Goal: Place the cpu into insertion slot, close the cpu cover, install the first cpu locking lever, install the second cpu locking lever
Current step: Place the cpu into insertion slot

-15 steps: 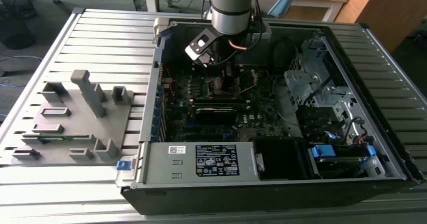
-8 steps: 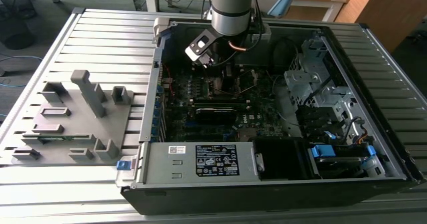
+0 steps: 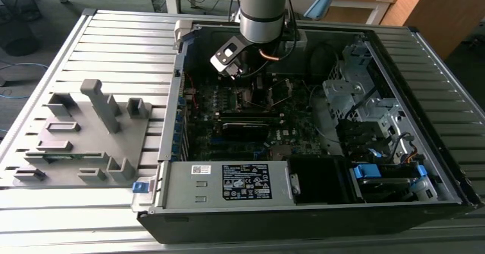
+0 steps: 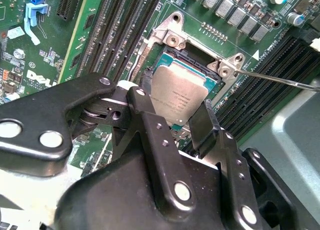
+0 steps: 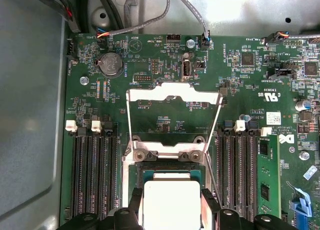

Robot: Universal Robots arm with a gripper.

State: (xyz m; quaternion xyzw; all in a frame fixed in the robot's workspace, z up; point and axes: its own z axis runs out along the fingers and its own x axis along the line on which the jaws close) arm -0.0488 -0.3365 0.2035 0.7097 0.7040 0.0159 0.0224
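Note:
The cpu (image 4: pixel 177 93) is a flat silver-grey square chip, and my gripper (image 4: pixel 172 106) is shut on it, one black finger on each of two opposite edges. It hangs slightly tilted just over the insertion slot (image 4: pixel 172 60), whose dark frame and silver corner brackets show around it. In the first wrist view the cpu (image 5: pixel 165 200) looks bright white between the fingers (image 5: pixel 136 200), above the slot (image 5: pixel 170 166). The cpu cover (image 5: pixel 172 93) is swung open, lying back off the slot. A thin wire lever (image 4: pixel 280 79) sticks out to one side, released. In the exterior view the gripper (image 3: pixel 246 82) is low inside the computer case.
Black memory slots (image 5: pixel 92 175) flank the socket on both sides. A white-labelled power supply box (image 3: pixel 246 181) fills the case's near edge, and drive bays (image 3: pixel 364 100) stand at the exterior view's right. A grey fixture block (image 3: pixel 83 129) sits on the slatted table at its left.

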